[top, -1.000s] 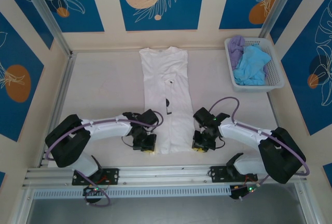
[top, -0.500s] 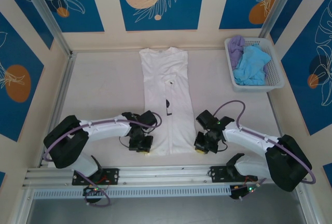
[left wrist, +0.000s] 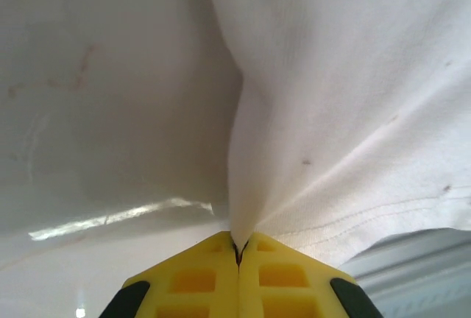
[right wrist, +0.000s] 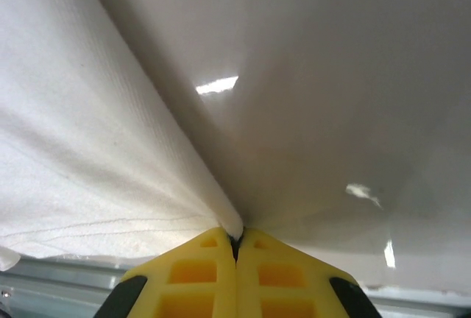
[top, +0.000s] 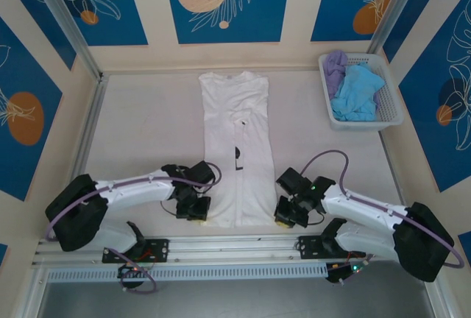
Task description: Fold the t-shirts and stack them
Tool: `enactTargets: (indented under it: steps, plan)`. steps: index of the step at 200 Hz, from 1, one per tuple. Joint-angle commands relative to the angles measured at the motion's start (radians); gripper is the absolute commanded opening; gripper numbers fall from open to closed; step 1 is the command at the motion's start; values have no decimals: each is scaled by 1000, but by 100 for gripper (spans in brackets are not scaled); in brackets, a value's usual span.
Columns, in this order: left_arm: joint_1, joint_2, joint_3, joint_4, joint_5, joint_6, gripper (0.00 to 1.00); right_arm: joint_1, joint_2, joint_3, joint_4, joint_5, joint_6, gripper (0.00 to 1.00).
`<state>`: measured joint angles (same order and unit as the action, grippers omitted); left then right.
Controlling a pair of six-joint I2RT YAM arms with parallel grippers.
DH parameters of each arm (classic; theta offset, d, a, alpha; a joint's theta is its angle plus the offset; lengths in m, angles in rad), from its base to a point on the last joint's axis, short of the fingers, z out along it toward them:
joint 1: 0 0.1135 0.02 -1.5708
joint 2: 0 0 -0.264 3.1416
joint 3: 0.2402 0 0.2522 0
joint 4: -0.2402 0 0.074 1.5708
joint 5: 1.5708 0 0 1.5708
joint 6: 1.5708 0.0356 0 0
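The left gripper (left wrist: 238,248) and right gripper (right wrist: 236,243) are clamping the near hem corners of the white t-shirt (top: 237,134), lying lengthwise on the table (top: 147,126), its cloth looking light, limp and likely to sag between those two holds.

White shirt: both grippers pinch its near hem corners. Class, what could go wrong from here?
1. The left gripper and right gripper each hold only a thin tip of the white shirt, so it may slip out on lifting.
2. If the arms move unevenly, the long, narrow shirt could skew or bunch.
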<state>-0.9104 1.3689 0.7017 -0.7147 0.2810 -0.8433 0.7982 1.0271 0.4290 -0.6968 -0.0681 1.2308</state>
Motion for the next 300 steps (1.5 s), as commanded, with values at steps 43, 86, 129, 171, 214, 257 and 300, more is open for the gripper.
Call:
enactTargets:
  steps: [43,86,129,171,214,257,300]
  plan:
    - [8,-193,102,-196,29,-73,0,42,-127,158,-239,45,124,0]
    - [171,-184,225,-206,75,-74,0,-117,-33,357,-247,72,-12,0]
    - [393,12,404,-172,162,14,0,-325,236,604,-215,14,-198,0]
    - [512,326,670,-211,225,133,0,-438,558,885,-237,-26,-297,0]
    - [604,542,835,-205,254,147,0,-511,832,1136,-271,-74,-329,0]
    - [627,716,1017,-223,290,165,0,-538,1031,1341,-331,-90,-341,0]
    - [655,800,1113,-241,277,164,2,-565,1129,1417,-349,-124,-320,0]
